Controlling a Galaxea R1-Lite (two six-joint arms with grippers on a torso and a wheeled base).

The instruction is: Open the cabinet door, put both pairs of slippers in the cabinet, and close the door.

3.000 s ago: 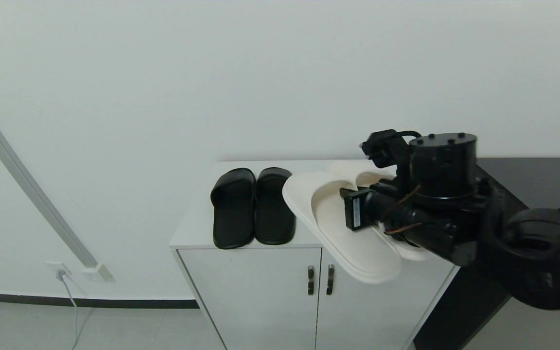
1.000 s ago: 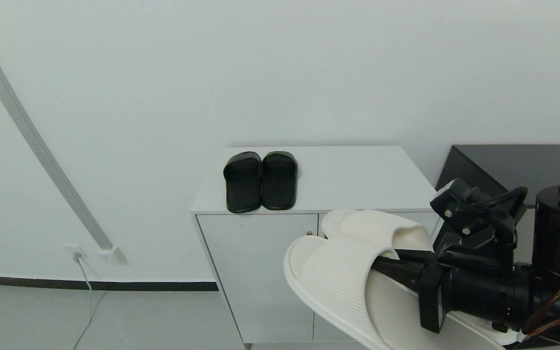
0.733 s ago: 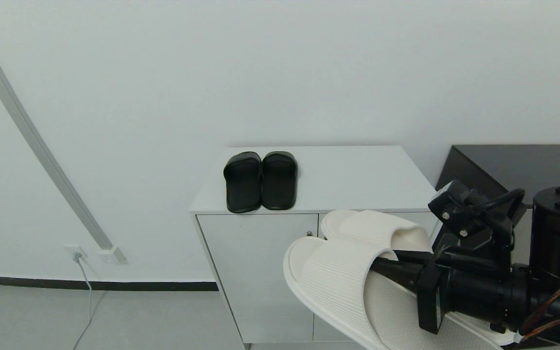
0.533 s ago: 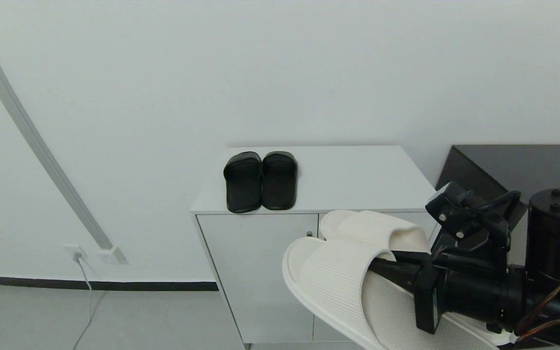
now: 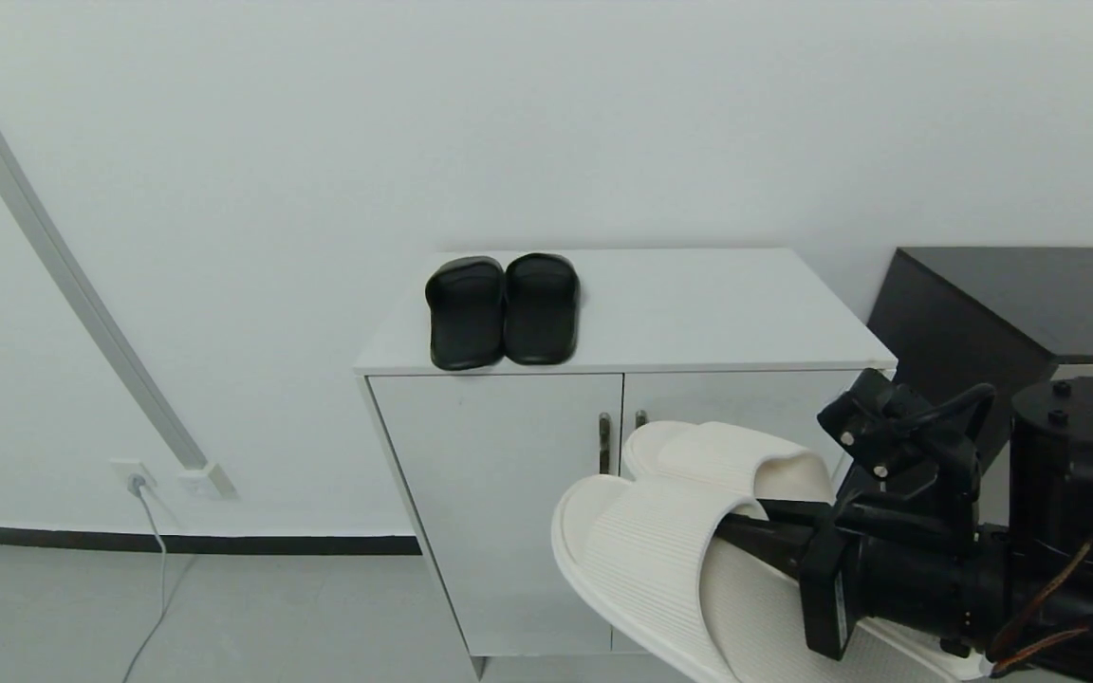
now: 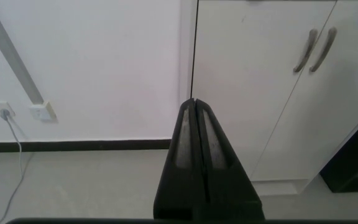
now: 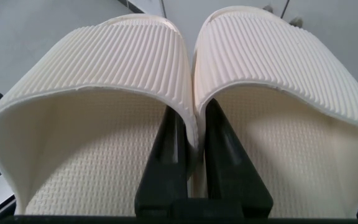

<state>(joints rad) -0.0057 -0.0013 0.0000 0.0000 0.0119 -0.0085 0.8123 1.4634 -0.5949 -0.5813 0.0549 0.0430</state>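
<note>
The cabinet (image 5: 698, 313) has both doors closed, so as I read it the opening step is not yet done even though one pair is already in hand. The right gripper (image 7: 196, 163) is clenched on the white slippers (image 5: 670, 550): its two fingers reach in under the ribbed straps, one in each shoe, and pinch the two inner side walls together, so the pair hangs as one bundle. The right arm is stretched roughly level, toes of the slippers leading, holding them in the air in front of the right-hand door (image 5: 746, 398), below the front edge of the cabinet top and not touching it. The black slippers (image 5: 504, 308) sit side by side on the cabinet top, at its front edge toward the front left corner. The left gripper (image 6: 194, 143) is closed on nothing, fingers pressed flat together, held low and aimed at the cabinet front, well apart from the two handles (image 5: 604, 443) at the centre seam. The next move, I'd judge, falls to that free arm: part its fingers, get them round a handle and swing a door out, while the right arm keeps the white pair clear of the swing.
</note>
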